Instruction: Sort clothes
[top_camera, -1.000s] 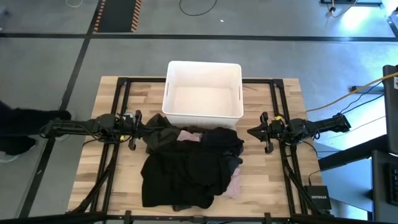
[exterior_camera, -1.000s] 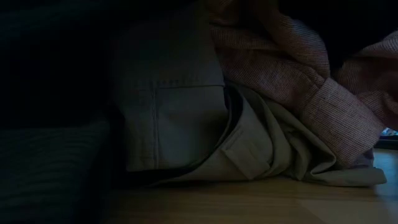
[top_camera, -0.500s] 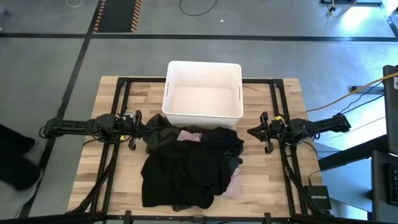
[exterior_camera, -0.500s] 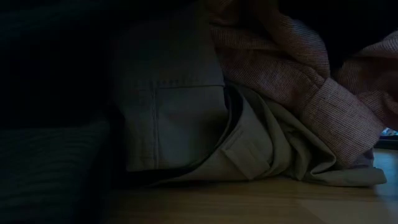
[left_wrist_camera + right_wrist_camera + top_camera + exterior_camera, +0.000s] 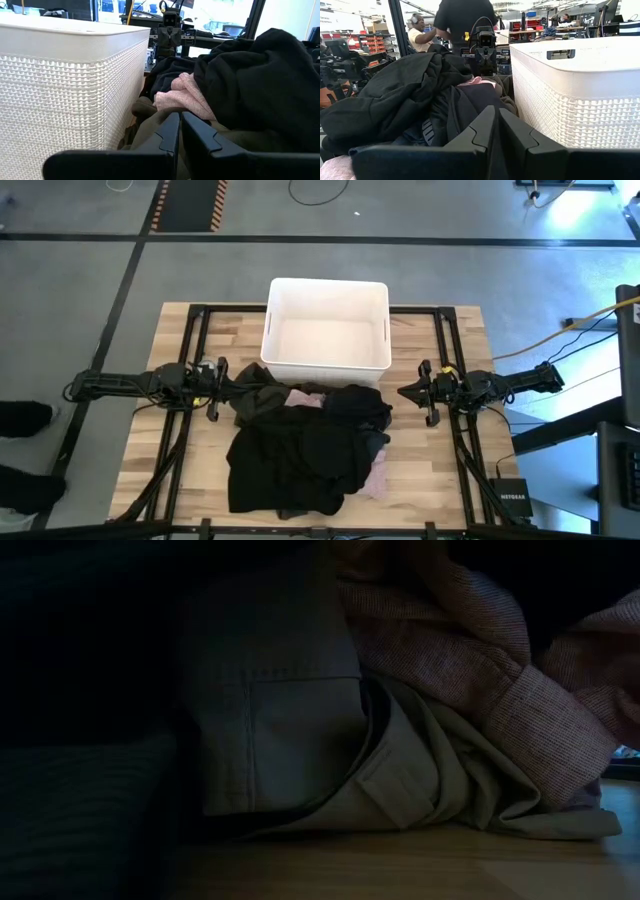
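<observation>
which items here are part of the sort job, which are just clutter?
Job: black garments, pale pink shirt, olive-grey garment, white bin, left gripper, right gripper.
Clutter: yellow cable, box marked NETGEAR, person.

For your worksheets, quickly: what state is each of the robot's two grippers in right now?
Left gripper: shut, holding nothing, at the left edge of the clothes.
Right gripper: shut, holding nothing, just right of the pile.
</observation>
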